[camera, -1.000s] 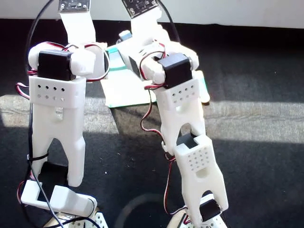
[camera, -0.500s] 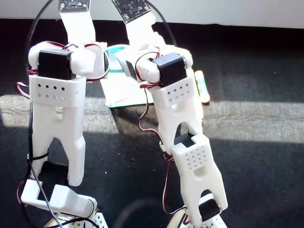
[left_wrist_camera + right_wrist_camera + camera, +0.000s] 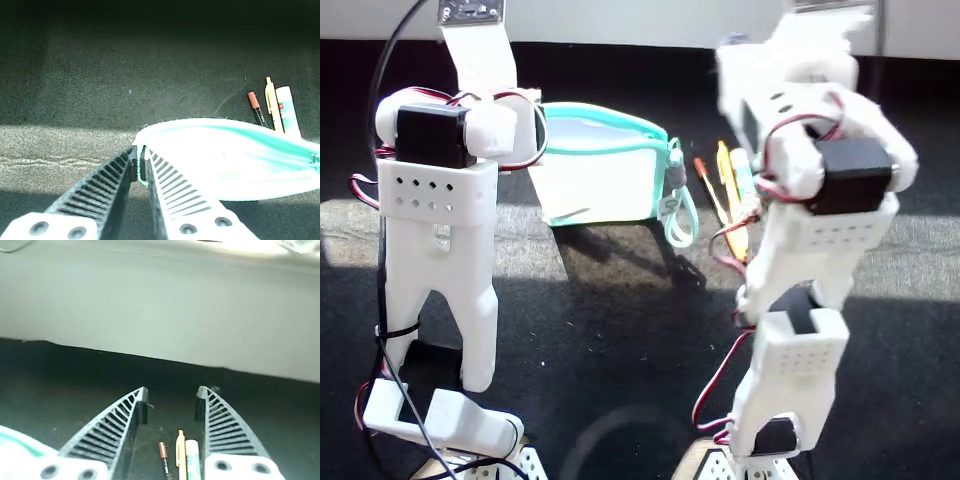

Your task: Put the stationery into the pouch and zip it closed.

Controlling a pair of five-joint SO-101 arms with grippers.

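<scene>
Left gripper [image 3: 139,154]: fingers together, clamped on the rim at one end of the white fabric pouch with a teal zipper [image 3: 225,165]. The pouch lay on the dark felt table [image 3: 100,75].

Right gripper [image 3: 171,405]: fingers wide apart, nothing between them. It was raised above the table, on the stationery side of the pouch.

The stationery lay outside the pouch, just beside the end away from the clamp. It comprised a slim red-brown pen [image 3: 256,107], a yellow pen [image 3: 270,102] and a white tube-shaped stick [image 3: 289,112], side by side and roughly parallel.

The left wrist view gave the grip on the rim. The high view gave the pouch mouth standing open and a teal wrist loop [image 3: 678,215] at the end nearest the pens. The right wrist view gave the white wall [image 3: 150,315] beyond the table.
</scene>
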